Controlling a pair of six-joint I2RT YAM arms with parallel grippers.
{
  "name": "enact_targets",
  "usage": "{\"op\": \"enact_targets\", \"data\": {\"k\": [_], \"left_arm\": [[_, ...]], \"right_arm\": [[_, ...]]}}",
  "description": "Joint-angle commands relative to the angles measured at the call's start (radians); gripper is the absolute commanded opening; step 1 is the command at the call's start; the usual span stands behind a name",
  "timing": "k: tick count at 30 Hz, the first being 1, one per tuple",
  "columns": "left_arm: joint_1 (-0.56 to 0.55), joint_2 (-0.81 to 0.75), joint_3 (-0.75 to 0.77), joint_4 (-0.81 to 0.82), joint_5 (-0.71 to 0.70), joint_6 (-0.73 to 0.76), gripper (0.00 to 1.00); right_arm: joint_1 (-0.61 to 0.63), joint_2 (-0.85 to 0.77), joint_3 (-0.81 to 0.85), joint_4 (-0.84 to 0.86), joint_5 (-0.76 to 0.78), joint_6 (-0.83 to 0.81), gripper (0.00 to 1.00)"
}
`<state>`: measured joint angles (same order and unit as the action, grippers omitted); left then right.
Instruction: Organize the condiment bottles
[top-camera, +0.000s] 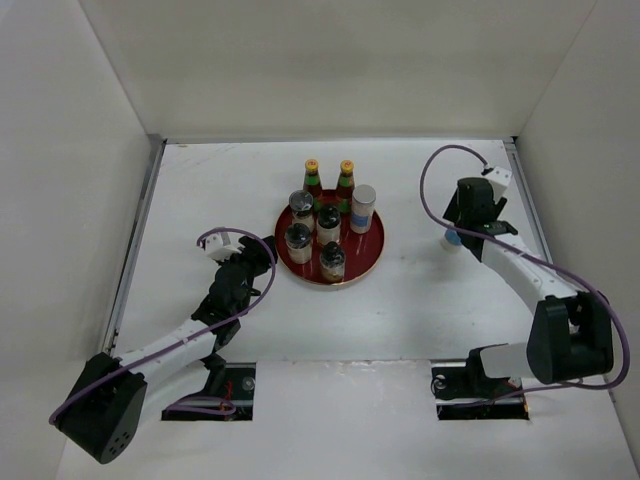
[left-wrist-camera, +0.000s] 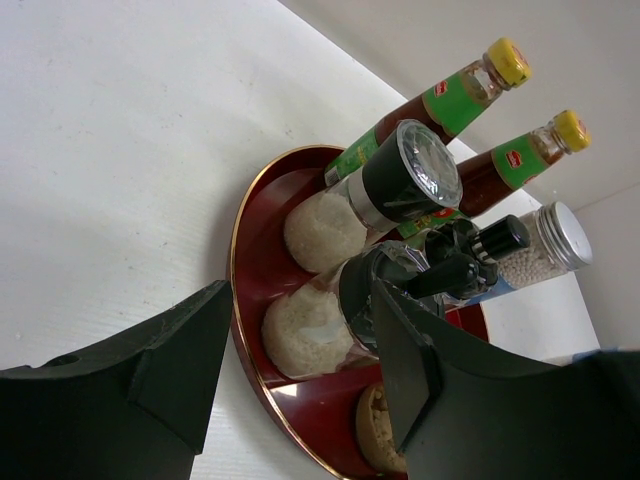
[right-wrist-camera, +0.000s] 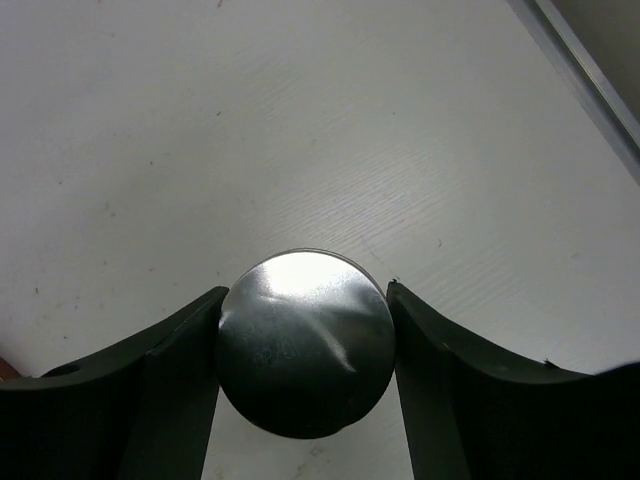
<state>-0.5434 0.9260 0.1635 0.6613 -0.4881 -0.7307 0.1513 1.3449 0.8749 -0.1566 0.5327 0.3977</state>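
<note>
A white table (top-camera: 420, 300) seen from above, with a round red tray (top-camera: 367, 252) at its middle. Seven of the condiment bottles stand on the tray. Along the tray's far edge are two slim red bottles with green necks and yellow caps, the left red bottle (top-camera: 312, 180) and the right red bottle (top-camera: 346, 181), standing side by side. At the tray's right edge, just beside the right red bottle, stands a white shaker (top-camera: 363, 208) with a silver top. The rest of the tray holds four short glass jars with dark lids: a far-left jar (top-camera: 301, 209), a centre jar (top-camera: 328, 224), a near-left jar (top-camera: 298, 242) and a near jar (top-camera: 332, 260).

The eighth bottle, a second shaker (top-camera: 453, 238), stands upright on the bare table well to the right of the tray. The right gripper (right-wrist-camera: 305, 298) reaches in to it at a slant. In the wrist view its two dark fingers (right-wrist-camera: 180, 380) press against opposite sides of the shaker's round silver cap, so it is closed on the cap.

The left gripper (left-wrist-camera: 302, 300) hovers just off the tray's left edge, pointing at the jars. Its fingers stand partly apart and hold nothing. Through the gap its camera shows two jars of white grains, with the red bottles behind them.
</note>
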Motion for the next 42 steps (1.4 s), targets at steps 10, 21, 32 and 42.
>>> {"op": "enact_targets", "data": {"k": [10, 21, 32, 42], "left_arm": [[0.007, -0.012, 0.004, 0.05, -0.001, -0.009, 0.56], [0.021, -0.001, 0.002, 0.05, -0.004, -0.009, 0.56], [0.024, 0.014, 0.004, 0.052, -0.004, -0.01, 0.59], [0.036, 0.042, 0.002, 0.073, -0.004, -0.024, 0.77]], "right_arm": [[0.409, -0.282, 0.009, -0.018, 0.05, 0.012, 0.51], [0.641, -0.047, 0.116, 0.181, 0.021, -0.005, 0.52], [0.662, 0.138, 0.147, 0.224, 0.036, -0.051, 0.55], [0.672, 0.116, 0.136, 0.229, 0.059, -0.06, 0.92]]}}
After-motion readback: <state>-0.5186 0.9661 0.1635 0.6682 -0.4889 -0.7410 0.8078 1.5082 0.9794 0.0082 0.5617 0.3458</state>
